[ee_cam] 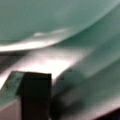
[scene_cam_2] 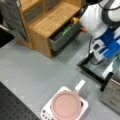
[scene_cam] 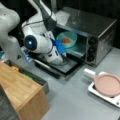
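Gripper [scene_cam: 63, 53], blue-padded, sits at the mouth of the toaster oven [scene_cam: 100, 30], low over the open door [scene_cam: 63, 66], right beside the teal bowl [scene_cam: 67, 39]. Whether its fingers stand apart or together cannot be told; nothing is seen clamped between them. In a front view the same blue gripper [scene_cam_2: 111, 50] shows at the right edge above the door frame [scene_cam_2: 92, 72].

Wrist view: the teal bowl's curved wall [ee_cam: 60, 22] fills the upper frame at very close range, with a pale shiny band below it. One dark finger [ee_cam: 36, 97] rises at lower left, close under the bowl; contact cannot be confirmed.

Bowl: sits inside the oven cavity, on the side toward a front view's left, upright, with an orange-red item [scene_cam: 66, 40] lying in it.

Oven: door folded down flat toward the table [scene_cam: 75, 100], three dark knobs [scene_cam: 90, 48] in a column on its front panel.

Farther out: a pink pan [scene_cam: 108, 85] with a white handle rests on a white tray [scene_cam: 100, 93] at a front view's lower right, well apart from the gripper; it also shows in the other camera [scene_cam_2: 66, 105]. A wooden cabinet [scene_cam_2: 52, 20] with an open grey drawer [scene_cam_2: 62, 37] holding yellow and green items stands on the opposite side of the arm.
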